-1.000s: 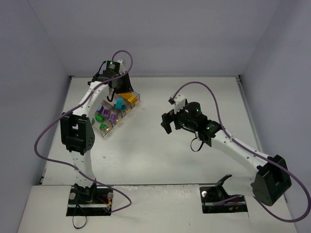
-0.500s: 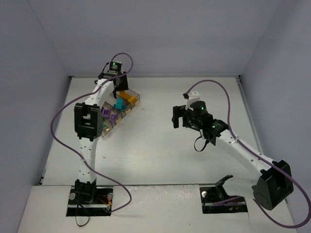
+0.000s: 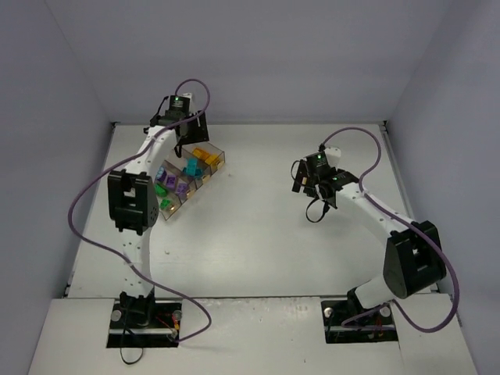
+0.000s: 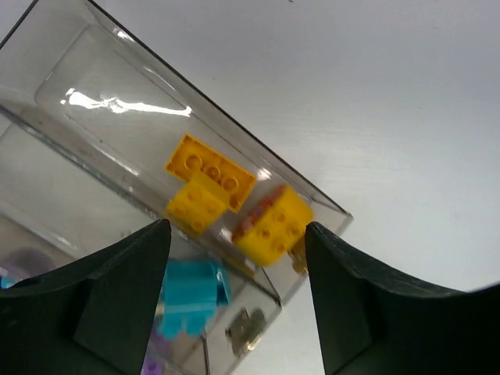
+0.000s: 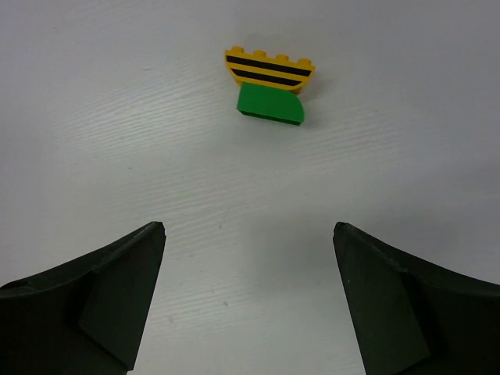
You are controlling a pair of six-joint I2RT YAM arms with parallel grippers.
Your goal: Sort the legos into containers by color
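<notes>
Smoky clear plastic first, from above: four joined bins [image 3: 223, 161] at the far left of the worktop [image 3: 258, 242], holding purple, green, cyan and yellow bricks, each colour in its own lane as far as can be told. Over their far end, left arm [image 3: 153, 150]; out at mid-worktop, right arm [image 3: 367, 207], well apart from the bins, whatever lies beneath its wrist hidden.

Left wrist: left jaws parted and empty, hanging above the end bin, three yellow bricks [image 4: 211, 168] lying inside, one tilted near the corner; cyan brick [image 4: 191, 291] in the neighbouring lane. Risk here: a low sideways pull-out clipping the thin wall and dragging the whole joined set, or knocking the tilted brick over the divider.

Right wrist: right jaws spread wide, gripping nothing, aimed at a black-striped yellow brick [image 5: 269, 69] touching a green brick [image 5: 269, 107] ahead. Likely trouble: closing on both at once and carrying green into the yellow lane, or pinching one and skidding the other away; whether clicked together, impossible to tell.
</notes>
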